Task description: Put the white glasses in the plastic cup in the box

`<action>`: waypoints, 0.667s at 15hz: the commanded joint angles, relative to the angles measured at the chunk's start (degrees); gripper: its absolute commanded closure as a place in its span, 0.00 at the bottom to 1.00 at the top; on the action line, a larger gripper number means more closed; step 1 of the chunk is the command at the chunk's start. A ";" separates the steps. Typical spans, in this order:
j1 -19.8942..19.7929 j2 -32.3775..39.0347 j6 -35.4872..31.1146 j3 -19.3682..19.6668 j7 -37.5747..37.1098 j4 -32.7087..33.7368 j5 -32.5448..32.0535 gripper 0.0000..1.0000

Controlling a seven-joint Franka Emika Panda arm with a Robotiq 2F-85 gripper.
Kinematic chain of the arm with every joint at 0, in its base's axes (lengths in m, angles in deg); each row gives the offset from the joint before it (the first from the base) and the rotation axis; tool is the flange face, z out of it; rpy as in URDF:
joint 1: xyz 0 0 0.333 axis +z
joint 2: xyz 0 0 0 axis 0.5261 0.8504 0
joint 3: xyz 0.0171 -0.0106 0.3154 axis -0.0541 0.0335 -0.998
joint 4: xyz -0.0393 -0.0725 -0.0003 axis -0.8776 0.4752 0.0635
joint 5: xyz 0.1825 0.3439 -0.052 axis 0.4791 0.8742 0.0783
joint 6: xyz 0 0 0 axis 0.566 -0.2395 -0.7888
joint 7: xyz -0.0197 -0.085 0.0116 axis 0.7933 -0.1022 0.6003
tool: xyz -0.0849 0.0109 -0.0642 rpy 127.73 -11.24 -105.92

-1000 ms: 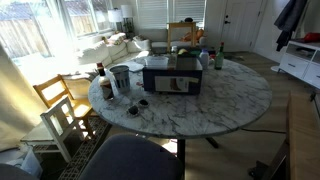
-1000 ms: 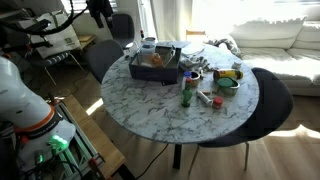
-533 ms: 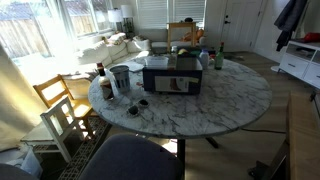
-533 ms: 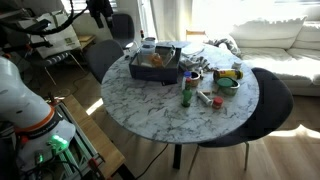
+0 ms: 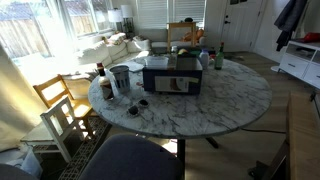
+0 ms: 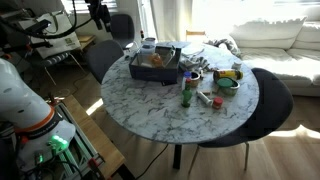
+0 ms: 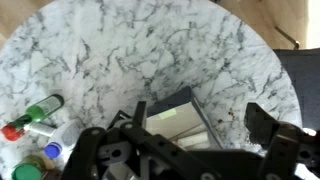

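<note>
The dark grey-blue box [image 5: 172, 80] stands near the middle of the round marble table [image 5: 230, 100]. It also shows in the other exterior view [image 6: 155, 63] and, open-topped, in the wrist view [image 7: 183, 112]. The grey plastic cup [image 5: 120, 78] stands upright beside the box's end. I cannot make out the white glasses in any view. My gripper [image 7: 180, 138] is open and empty, high above the table and looking down on the box. In an exterior view it hangs over the table's far edge [image 6: 100, 12].
A brown bottle with a red cap [image 5: 100, 72] stands by the cup. Small dark items [image 5: 137, 105] lie in front. A green bottle [image 6: 186, 93], a bowl [image 6: 228, 80] and small tubes [image 7: 30, 115] are on the table. Chairs [image 5: 60, 110] surround it.
</note>
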 commanded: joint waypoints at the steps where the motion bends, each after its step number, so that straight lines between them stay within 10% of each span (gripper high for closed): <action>1: 1.39 7.46 -7.24 -2.46 -11.41 0.69 6.53 0.00; 10: 2.42 23.86 -33.40 -3.02 -26.79 2.21 14.97 0.00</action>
